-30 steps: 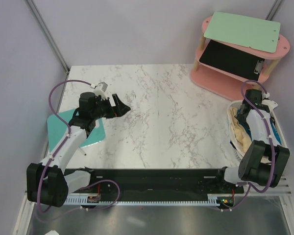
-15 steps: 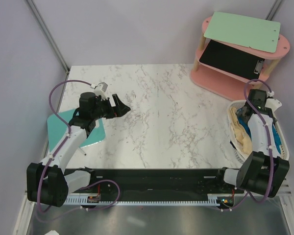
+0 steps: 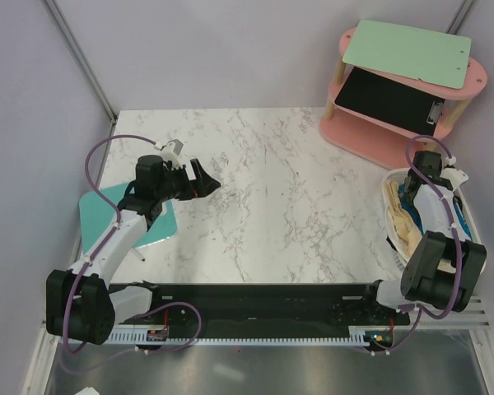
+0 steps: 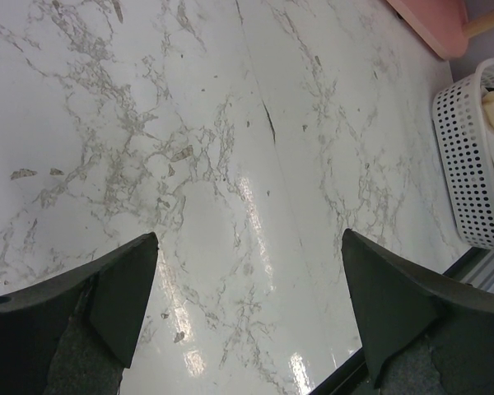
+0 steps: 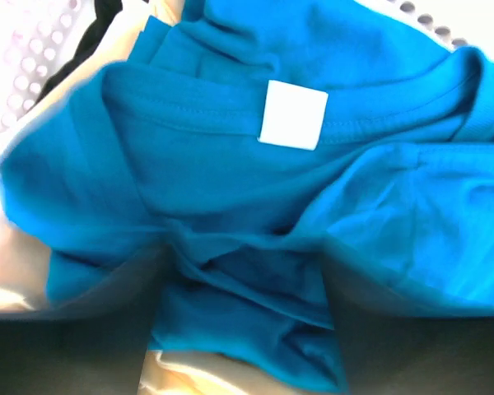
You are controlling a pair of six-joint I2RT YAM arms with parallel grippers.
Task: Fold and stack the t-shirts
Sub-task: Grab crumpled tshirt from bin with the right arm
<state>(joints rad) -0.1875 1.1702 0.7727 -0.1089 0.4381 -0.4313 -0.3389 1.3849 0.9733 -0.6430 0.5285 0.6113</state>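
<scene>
**Asker:** What fills the scene, starting with the biggest thing?

**Me:** A white, grey-veined marble tabletop (image 3: 272, 189), seen from above, with my two arms bolted at its near edge. At its far right corner stands a pink two-tier shelf (image 3: 475, 81). A mint-green board (image 3: 403, 51) lies on the upper tier and a black clipboard (image 3: 383, 99) on the lower one. A teal flat sheet (image 3: 93, 216) lies at the left edge, partly under my left arm.

**Asker:** Are there any containers?

**Me:** One, a white plastic mesh basket (image 4: 461, 156) at the right edge of the tabletop, near the shelf. The t-shirts are inside it, crumpled and unfolded. The deep teal-blue t-shirt (image 5: 230, 189) lies bunched among the pale cream-yellow t-shirts (image 3: 398, 216).

**Asker:** Where are your claws?

**Me:** My left claw (image 4: 247, 247) hovers above bare marble on the left side, its jaws spread wide with nothing between them. My right claw (image 5: 240, 271) is down inside the basket, against the blue shirt. Its fingers show only as dark blurs low in the wrist view, with blue cloth bunched between them. I cannot tell whether they are pinching the cloth or merely resting around it.

**Asker:** Is there any writing or a brand?

**Me:** A small white square label (image 5: 292, 115) sits just below the blue shirt's stitched collar seam. Its face shows as plain bright white, and I cannot tell whether anything is printed on it.
</scene>
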